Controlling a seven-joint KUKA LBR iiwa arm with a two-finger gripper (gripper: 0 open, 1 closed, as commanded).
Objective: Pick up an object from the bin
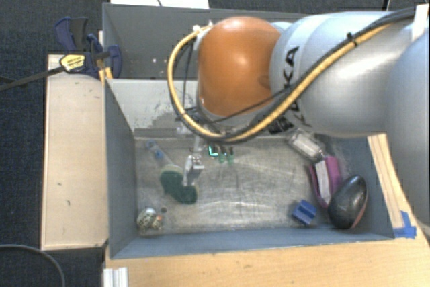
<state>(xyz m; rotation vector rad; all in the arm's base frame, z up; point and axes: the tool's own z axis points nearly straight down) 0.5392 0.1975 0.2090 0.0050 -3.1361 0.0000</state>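
Camera view, left part of the grey bin [121, 171]: gripper [193, 170] low over the floor, at the upper right edge of a dark green flat rounded piece [176, 187]; released or clenched, cannot tell. Probably light, soft and limp, perhaps felt or rubber; apt to fold or slide rather than break; best pinched across the thin edge nearest the gripper, not at the flat middle. Speckled ball [149, 218] near, lower left; small blue bit [156, 155] above; both apart from it.
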